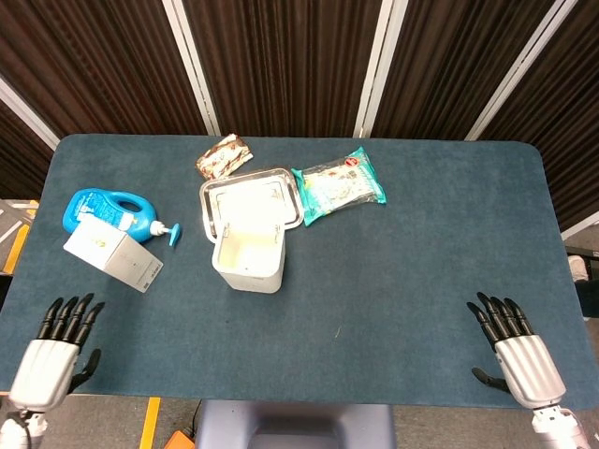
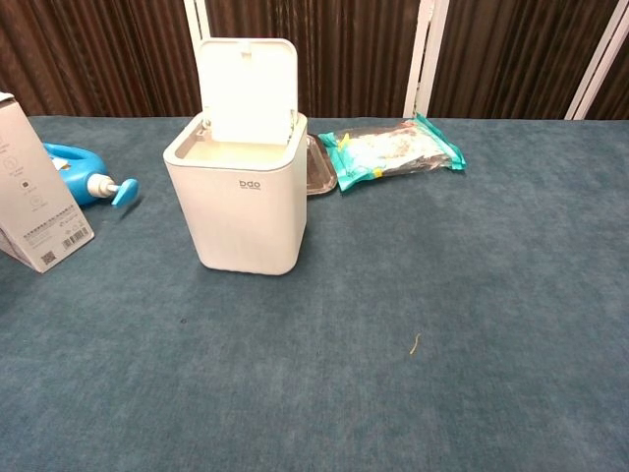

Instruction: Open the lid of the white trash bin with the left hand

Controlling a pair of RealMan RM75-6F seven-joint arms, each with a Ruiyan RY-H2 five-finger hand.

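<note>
While white trash bin stands upright | lid raised vertical | both hands' fingers spread, holding nothing

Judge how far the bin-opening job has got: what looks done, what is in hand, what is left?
Done: the lid of the white trash bin stands upright, leaving the bin's mouth open. In hand: nothing; the left robot hand and the right robot hand hold nothing, fingers apart, at the table's near edge, away from the bin. Left: nothing that shows; the job looks complete.
</note>
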